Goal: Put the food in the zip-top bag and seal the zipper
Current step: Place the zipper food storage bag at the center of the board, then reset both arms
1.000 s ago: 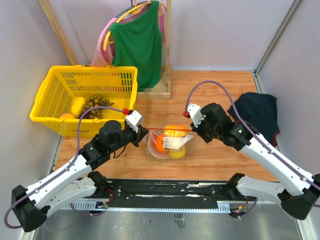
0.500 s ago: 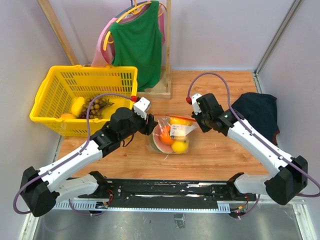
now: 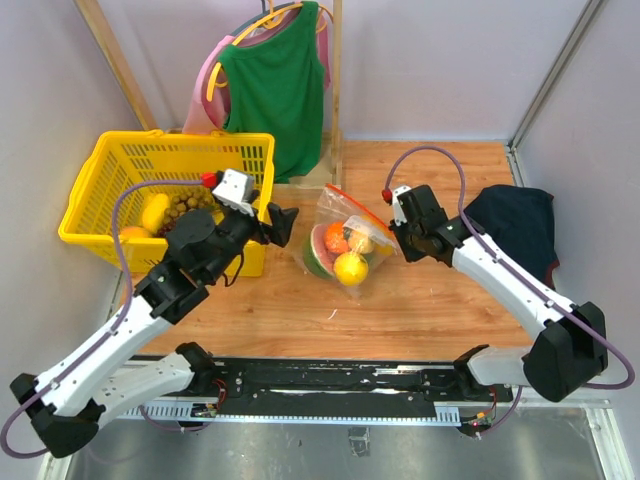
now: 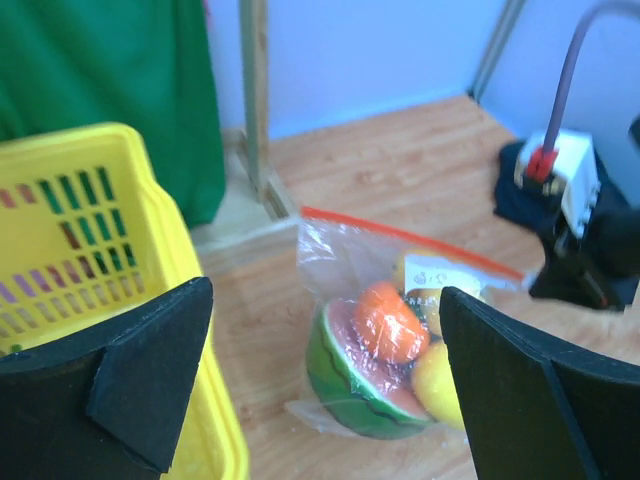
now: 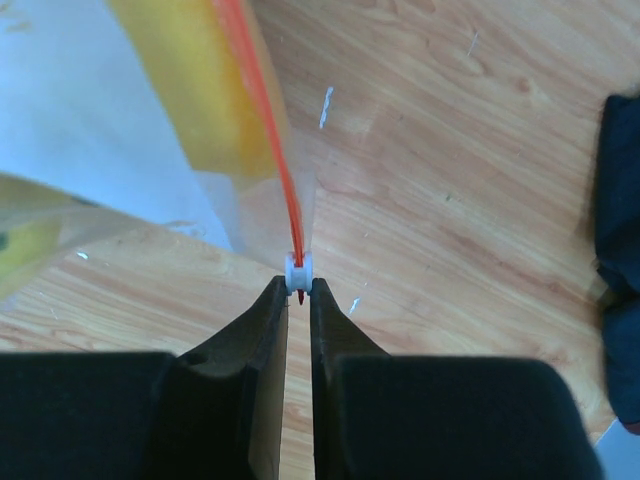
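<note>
We see the clear bag (image 3: 345,250) sitting on the wooden table (image 3: 430,310) between the two arms. The food is inside it: a watermelon slice (image 3: 317,256), an orange piece (image 3: 336,238) and a yellow piece (image 3: 351,268). The red zipper (image 3: 355,208) runs along the bag's raised top edge. The right gripper (image 5: 298,287) is pinched nearly closed on the zipper's end, where we make out a small white tab. The left gripper (image 3: 278,224) is spread wide and holds nothing, hanging just left of the bag, beside the yellow basket (image 3: 110,160). A dark cloth (image 3: 515,225) lies to the far right.
</note>
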